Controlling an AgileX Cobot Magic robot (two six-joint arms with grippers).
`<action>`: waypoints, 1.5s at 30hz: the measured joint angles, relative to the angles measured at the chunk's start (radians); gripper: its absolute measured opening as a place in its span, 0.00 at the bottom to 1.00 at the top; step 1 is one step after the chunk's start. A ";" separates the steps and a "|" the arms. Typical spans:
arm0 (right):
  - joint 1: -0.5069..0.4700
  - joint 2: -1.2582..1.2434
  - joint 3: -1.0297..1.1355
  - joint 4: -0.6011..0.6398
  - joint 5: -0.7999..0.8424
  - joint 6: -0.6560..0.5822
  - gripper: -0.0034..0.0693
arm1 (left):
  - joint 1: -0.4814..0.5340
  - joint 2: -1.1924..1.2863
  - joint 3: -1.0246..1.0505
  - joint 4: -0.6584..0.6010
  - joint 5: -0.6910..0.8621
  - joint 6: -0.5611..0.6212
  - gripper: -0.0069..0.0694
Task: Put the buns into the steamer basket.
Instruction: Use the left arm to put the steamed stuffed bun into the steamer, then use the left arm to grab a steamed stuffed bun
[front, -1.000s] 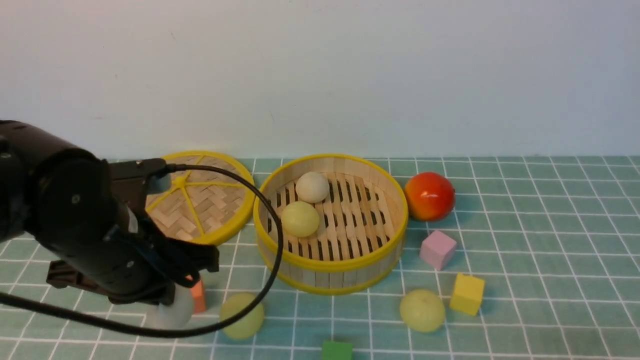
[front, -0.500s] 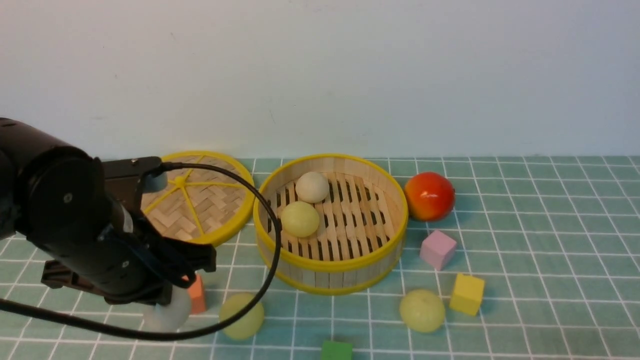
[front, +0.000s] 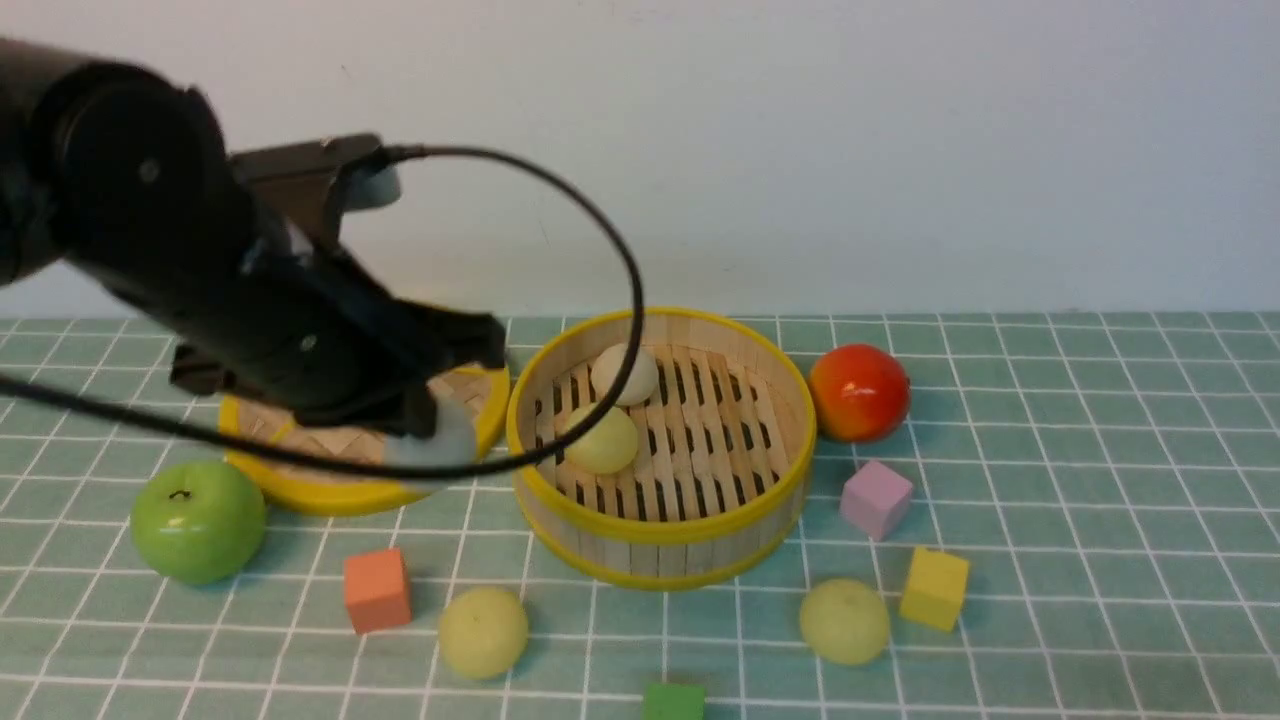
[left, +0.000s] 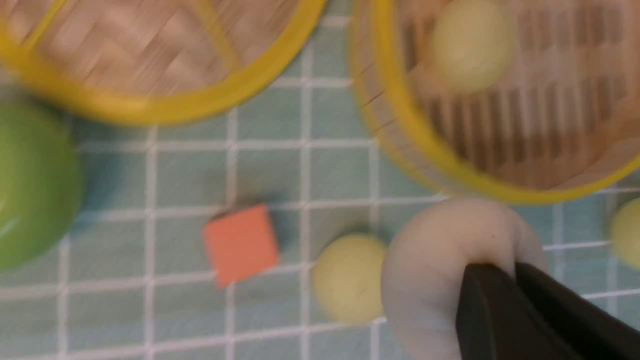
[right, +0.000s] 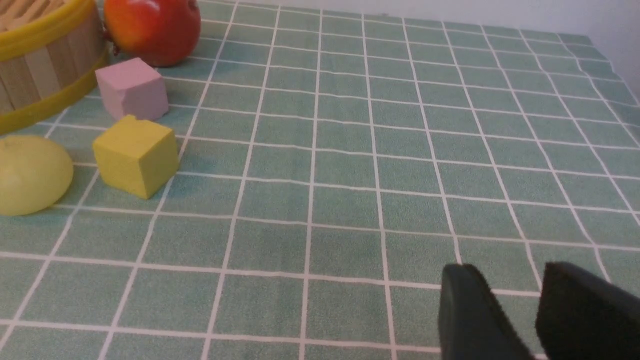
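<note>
Left end effector (left: 500, 280) clenches an off-white bun (left: 440, 260) near the steamer basket (front: 660, 530) — right end effector (right: 505, 280) released.

Two buns (front: 601, 440) inside upright steamer basket (front: 660, 535)

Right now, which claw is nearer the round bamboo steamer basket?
Left. The left claw, gripping an off-white bun, hovers beside the steamer basket; the right claw waits beyond the yellow cube.

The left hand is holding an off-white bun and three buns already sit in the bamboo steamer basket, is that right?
Not quite: only two buns sit in the round bamboo steamer basket, a small off-white round bun and a pale yellow-green round bun, as the front view shows. The left hand does hold another off-white bun.
</note>
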 joint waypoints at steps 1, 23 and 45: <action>0.000 0.000 0.000 0.000 0.000 0.000 0.38 | 0.000 0.045 -0.066 -0.026 0.015 0.036 0.08; 0.000 0.000 0.000 0.000 0.000 0.000 0.38 | -0.064 0.899 -0.896 -0.216 -0.040 0.186 0.11; 0.000 0.000 0.000 0.000 0.000 0.000 0.38 | 0.001 0.609 -0.909 -0.068 0.349 0.103 0.76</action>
